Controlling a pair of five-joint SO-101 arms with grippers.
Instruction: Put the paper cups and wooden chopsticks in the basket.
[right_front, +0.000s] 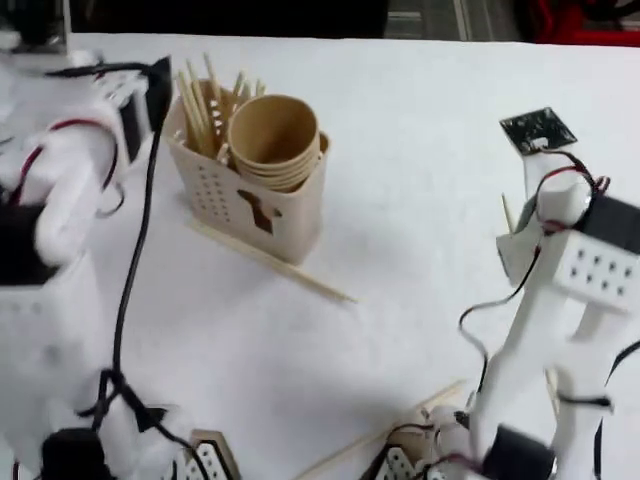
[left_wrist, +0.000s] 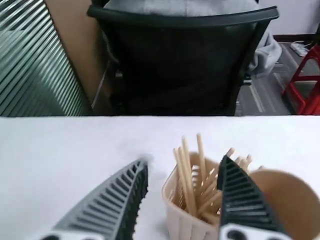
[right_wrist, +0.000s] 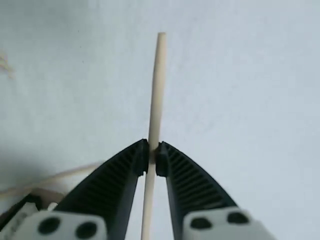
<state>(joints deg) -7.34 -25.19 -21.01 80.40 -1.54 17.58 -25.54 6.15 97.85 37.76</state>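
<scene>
The cream basket (right_front: 262, 205) stands at the back left of the table, holding stacked paper cups (right_front: 275, 140) and several wooden chopsticks (right_front: 200, 100). My left gripper (left_wrist: 185, 162) is open, just beside and above the basket (left_wrist: 182, 222), with the chopsticks (left_wrist: 192, 175) and a cup (left_wrist: 295, 200) seen past its fingers. My right gripper (right_wrist: 152, 152) is shut on a single chopstick (right_wrist: 157, 85) above the table. In the high view that chopstick (right_front: 508, 213) shows beside the right arm (right_front: 560, 250).
One loose chopstick (right_front: 275, 262) lies on the table against the basket's front. More chopsticks (right_front: 380, 432) lie near the front edge by the right arm's base. The left arm (right_front: 60, 200) and its black cable (right_front: 135, 260) occupy the left side.
</scene>
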